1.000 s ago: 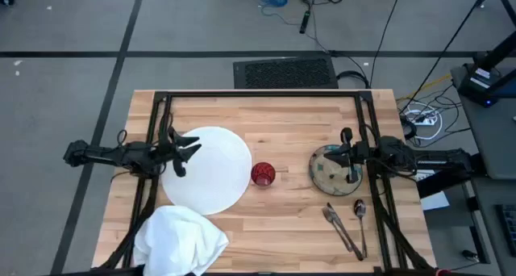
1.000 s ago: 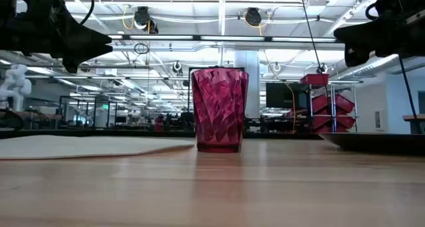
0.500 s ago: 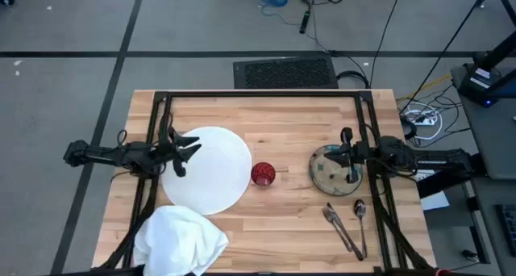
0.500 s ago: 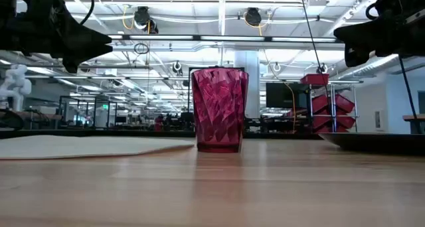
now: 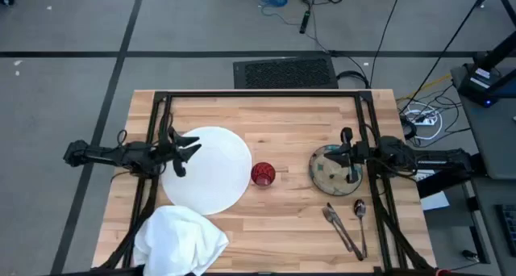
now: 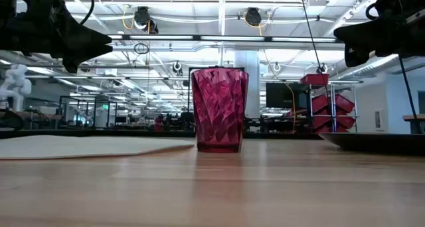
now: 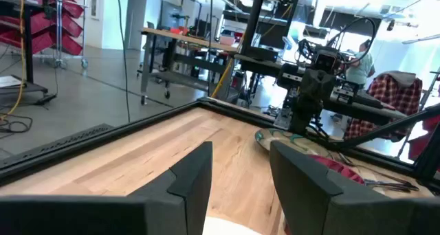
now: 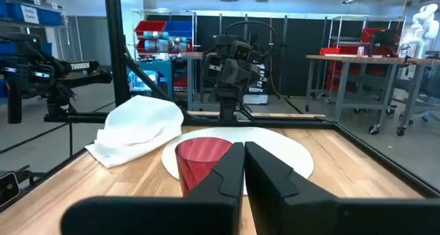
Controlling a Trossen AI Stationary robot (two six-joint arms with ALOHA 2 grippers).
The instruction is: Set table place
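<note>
Napkin: one white cloth napkin [image 5: 181, 239], bunched at the table's [image 5: 282, 115] near left corner, at 7 o'clock from the cup.
Cutlery: knife and fork [image 5: 342, 227] with one spoon [image 5: 359, 221] lie side by side near right, at 5 o'clock.
Cup: one red cup [image 5: 263, 174] stands upright mid-table, between plate and bowl.
Plate: one white plate [image 5: 216, 171], at 9 o'clock from the cup.
Bowl: one speckled bowl [image 5: 326, 169], at 3 o'clock.
Left gripper [image 5: 185, 149]: over the plate's left edge, fingers spread apart, empty.
Right gripper [image 5: 347, 155]: over the bowl, fingers nearly together, holding nothing.
Frame: black rails [image 5: 258, 96] run along the far edge and both sides.
</note>
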